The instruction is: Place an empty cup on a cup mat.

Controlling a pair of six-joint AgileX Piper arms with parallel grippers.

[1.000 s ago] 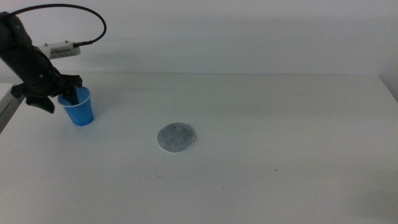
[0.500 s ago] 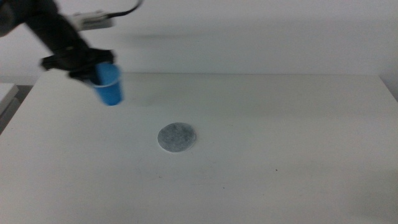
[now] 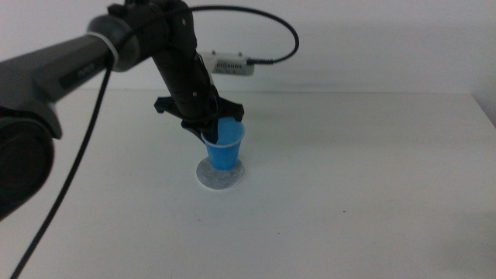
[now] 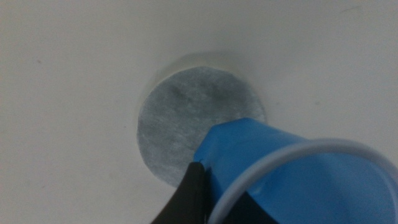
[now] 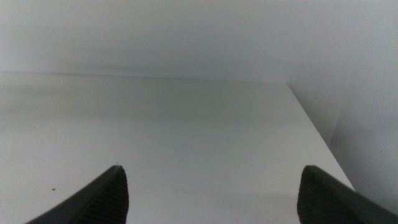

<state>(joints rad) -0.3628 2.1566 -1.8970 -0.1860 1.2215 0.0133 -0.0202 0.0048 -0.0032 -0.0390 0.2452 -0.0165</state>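
Your cup (image 3: 225, 151) hangs tilted just over the cup mat (image 3: 211, 176), pinched at its rim by the left gripper (image 3: 211, 129). Your right gripper (image 5: 211, 193) waits out of the middle view, jaws wide apart and empty.

No readable text — arm marking (image 3: 71, 74) too blurred.

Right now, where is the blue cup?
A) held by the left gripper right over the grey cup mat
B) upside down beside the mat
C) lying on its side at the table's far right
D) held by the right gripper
A: the left gripper grips the blue cup at its rim, directly over the grey cup mat.
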